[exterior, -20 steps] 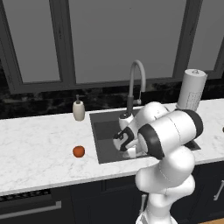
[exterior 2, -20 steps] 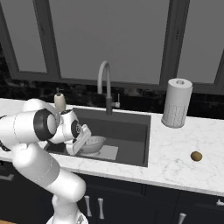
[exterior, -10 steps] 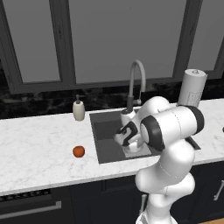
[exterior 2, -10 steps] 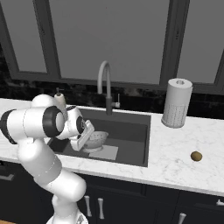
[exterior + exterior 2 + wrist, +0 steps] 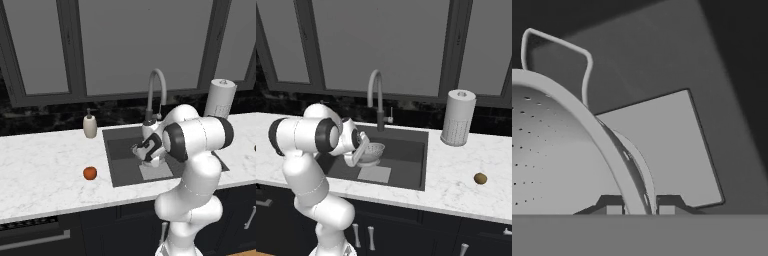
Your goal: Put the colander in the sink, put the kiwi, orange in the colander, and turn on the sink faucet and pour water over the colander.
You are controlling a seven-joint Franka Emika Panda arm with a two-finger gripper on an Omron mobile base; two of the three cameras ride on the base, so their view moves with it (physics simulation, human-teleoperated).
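1. Left base view: my arm bends over the sink (image 5: 117, 165), and my own forearm and wrist cover most of what I carry. My gripper (image 5: 150, 152) sits low over the basin, its fingers hard to make out against the white housing. This side gives me the orange (image 5: 90, 173) on the counter left of the sink, well apart from it, and a beige soap dispenser (image 5: 90, 126) at the back. The sink faucet (image 5: 155, 95) arches up behind my hand. A paper towel roll (image 5: 221, 98) stands to the right, partly cut by my elbow.

2. Right base view: here the colander (image 5: 370, 152) shows plainly, held at its rim by my gripper (image 5: 360, 153) and hanging tilted over the sink (image 5: 406, 155), above the lighter square plate (image 5: 375, 174) on the floor. Whether its base touches the floor I cannot tell. The kiwi (image 5: 480, 178) lies on the counter far to the right, near the paper towel roll (image 5: 457, 117). The sink faucet (image 5: 376, 100) rises behind the basin.

3. Hand view: my fingertips (image 5: 613, 206) are clamped together on the colander (image 5: 557, 150) wall, one inside, one outside. One loop handle (image 5: 557, 55) stands up at the top left; the bowl is cut off at the left edge. Beyond it lies the square plate (image 5: 672, 145) on the dark sink (image 5: 732, 75) floor.
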